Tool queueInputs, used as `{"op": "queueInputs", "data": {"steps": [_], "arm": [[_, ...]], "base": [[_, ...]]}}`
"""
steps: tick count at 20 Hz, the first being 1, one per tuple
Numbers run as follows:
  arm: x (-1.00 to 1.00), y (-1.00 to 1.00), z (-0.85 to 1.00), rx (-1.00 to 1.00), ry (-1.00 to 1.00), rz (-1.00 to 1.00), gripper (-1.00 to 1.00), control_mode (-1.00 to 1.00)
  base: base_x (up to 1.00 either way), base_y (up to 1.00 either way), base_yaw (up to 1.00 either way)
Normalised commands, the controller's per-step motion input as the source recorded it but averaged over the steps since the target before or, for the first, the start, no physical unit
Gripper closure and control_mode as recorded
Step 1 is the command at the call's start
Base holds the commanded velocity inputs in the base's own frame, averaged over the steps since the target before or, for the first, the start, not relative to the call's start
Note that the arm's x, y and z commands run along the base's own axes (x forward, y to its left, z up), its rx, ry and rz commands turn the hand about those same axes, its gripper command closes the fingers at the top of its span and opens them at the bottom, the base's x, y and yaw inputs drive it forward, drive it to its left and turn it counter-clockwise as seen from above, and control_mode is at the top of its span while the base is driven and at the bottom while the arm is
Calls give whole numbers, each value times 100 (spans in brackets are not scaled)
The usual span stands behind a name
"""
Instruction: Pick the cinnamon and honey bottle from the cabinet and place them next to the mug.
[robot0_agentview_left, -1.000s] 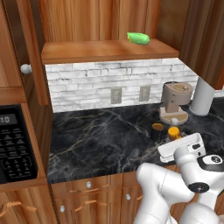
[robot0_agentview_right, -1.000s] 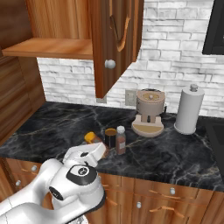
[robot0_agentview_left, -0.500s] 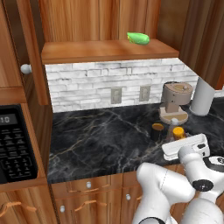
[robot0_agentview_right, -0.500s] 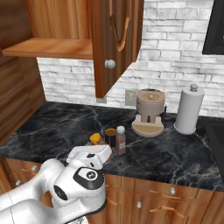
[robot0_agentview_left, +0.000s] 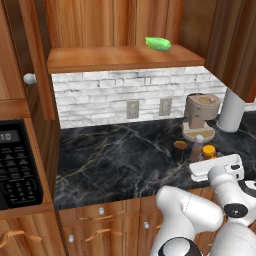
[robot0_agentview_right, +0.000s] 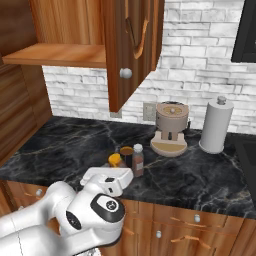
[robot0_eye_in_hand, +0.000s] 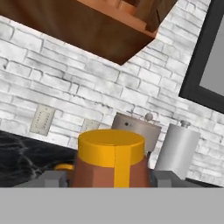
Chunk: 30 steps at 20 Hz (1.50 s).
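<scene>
Amber and yellow sit square in my hand view: the honey bottle (robot0_eye_in_hand: 111, 159) stands between my fingertips (robot0_eye_in_hand: 52, 178), which flank its body low on either side. My jaws are partly closed around it, and I judge them to have hold of it, though the actual contact lines fall below what I can see.

Taking the mug (robot0_agentview_right: 126, 156) as landmark: the cinnamon (robot0_agentview_right: 138, 160) stands upright on the black marble counter (robot0_agentview_right: 65, 145) just beside the mug, on the side toward the beige coffee machine (robot0_agentview_right: 171, 128). The honey bottle's yellow cap (robot0_agentview_right: 115, 160) shows just on the mug's other side, with my gripper (robot0_agentview_right: 107, 177) directly in front of it — whether its base is down on the counter yet, I cannot tell. Behind the mug, the cabinet (robot0_agentview_right: 65, 52) hangs open above the brick wall; its shelf carries one green item (robot0_agentview_left: 158, 43), well above the mug. A paper towel roll (robot0_agentview_right: 216, 125) stands beyond the coffee machine.

Handling assessment: the bottle looks rigid and light, with a smooth wall that may slip under a loose pinch. The faceted middle band is the sound place to grip — not the cap. It is short and squat, so unlikely to topple, but the mug is close; a sideways drift on release could knock it.
</scene>
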Motion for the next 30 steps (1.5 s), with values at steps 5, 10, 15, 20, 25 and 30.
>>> {"op": "queueInputs", "data": {"steps": [5,10,15,20,25,30], "arm": [[0,0,-33,19,0,5,100,-100],[0,-3,-43,33,0,11,100,-100],[0,0,-6,10,0,3,100,-100],[32,2,-4,0,0,0,100,-100],[39,11,-4,0,0,0,100,-100],[5,22,-6,4,0,2,100,-100]], "base": [[0,0,0],[0,0,0],[0,0,0],[0,0,0],[0,0,0],[0,0,0]]}}
